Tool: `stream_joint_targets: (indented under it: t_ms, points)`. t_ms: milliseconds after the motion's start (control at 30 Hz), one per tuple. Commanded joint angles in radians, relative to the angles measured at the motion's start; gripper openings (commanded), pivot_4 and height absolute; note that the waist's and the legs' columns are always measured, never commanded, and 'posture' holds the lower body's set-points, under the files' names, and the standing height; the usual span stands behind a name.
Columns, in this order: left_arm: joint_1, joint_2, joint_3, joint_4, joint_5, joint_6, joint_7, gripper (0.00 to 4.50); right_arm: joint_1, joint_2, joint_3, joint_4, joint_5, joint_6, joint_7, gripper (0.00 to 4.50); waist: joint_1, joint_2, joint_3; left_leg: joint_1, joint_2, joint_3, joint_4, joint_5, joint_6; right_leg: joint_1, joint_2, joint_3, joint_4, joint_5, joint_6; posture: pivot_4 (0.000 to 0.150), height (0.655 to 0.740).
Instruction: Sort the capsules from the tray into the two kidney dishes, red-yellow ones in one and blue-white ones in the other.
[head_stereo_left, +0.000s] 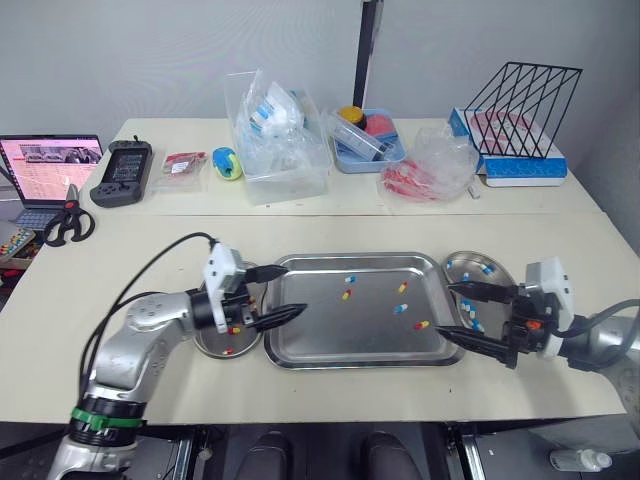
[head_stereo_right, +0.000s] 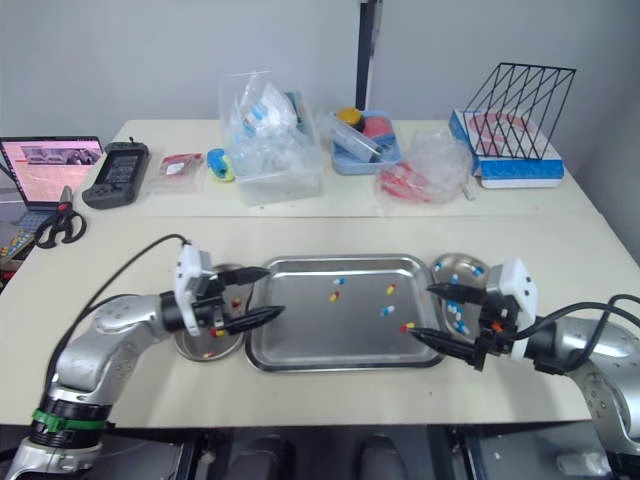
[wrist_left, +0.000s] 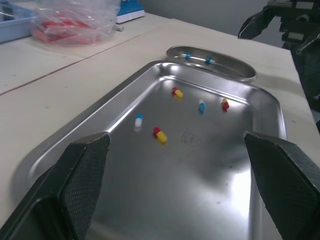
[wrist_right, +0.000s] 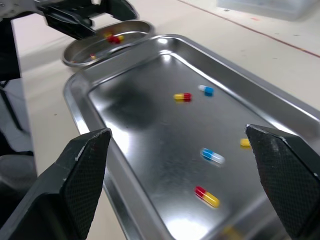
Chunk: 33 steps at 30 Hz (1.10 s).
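Since five capsules (head_stereo_left: 346, 295) are lying loose in the slick tray (head_stereo_left: 300, 352), I'm judging from the head views that a hasty pinch could be squirting one out. My left tool (head_stereo_left: 297, 289) and right tool (head_stereo_left: 445, 308) are hanging spread, empty. Left wrist: fingers (wrist_left: 82, 175) gaping over the tray. Right wrist: likewise, facing the red-yellow kidney dish (wrist_right: 75, 54).

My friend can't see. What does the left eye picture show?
A steel tray holds five capsules, with the open left gripper and open right gripper pointing in from its ends. The left kidney dish and right kidney dish flank it.
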Motion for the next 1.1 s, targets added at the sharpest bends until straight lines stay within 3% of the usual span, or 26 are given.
stream_joint_targets:
  t_ms: [33, 167, 433, 933, 1100]
  points:
    - [-0.039, -0.041, -0.050, -0.019, 0.034, 0.057, 0.076, 4.23, -0.023, -0.007, 0.024, -0.026, -0.010, -0.014, 0.009, 4.50, 0.001, 0.000, 0.000, 0.000, 0.000, 0.000, 0.000, 0.000, 0.000, 0.000, 0.000, 0.000, 0.000, 0.000, 0.000, 0.150, 0.7275]
    - [-0.070, -0.109, -0.135, -0.027, 0.089, 0.135, 0.170, 3.09, -0.030, 0.000, 0.039, -0.032, -0.013, -0.013, -0.002, 4.50, 0.004, 0.000, 0.000, 0.000, 0.000, 0.000, 0.001, 0.000, 0.000, 0.000, 0.000, 0.000, 0.000, 0.000, 0.000, 0.150, 0.7275]
    - [-0.183, -0.190, -0.227, 0.056, 0.220, 0.222, 0.302, 3.09, -0.007, 0.010, 0.031, -0.054, -0.018, -0.013, -0.030, 4.50, 0.009, 0.000, 0.000, -0.001, -0.001, 0.000, 0.001, 0.000, 0.000, 0.000, 0.000, 0.000, 0.000, 0.000, 0.000, 0.150, 0.7275]
    - [-0.276, -0.244, -0.312, 0.216, 0.320, 0.234, 0.281, 3.09, -0.016, 0.016, 0.035, -0.092, -0.015, -0.010, -0.073, 4.50, 0.014, 0.000, 0.000, -0.001, -0.001, 0.000, 0.002, 0.000, 0.000, 0.000, 0.000, 0.000, 0.000, 0.000, 0.001, 0.150, 0.7275]
    - [-0.277, -0.248, -0.336, 0.245, 0.356, 0.221, 0.263, 1.69, -0.014, 0.012, 0.031, -0.096, -0.011, -0.005, -0.081, 4.50, 0.014, 0.000, 0.000, 0.000, -0.002, 0.000, 0.002, 0.000, 0.000, 0.000, 0.000, 0.000, 0.000, 0.000, 0.001, 0.150, 0.7275]
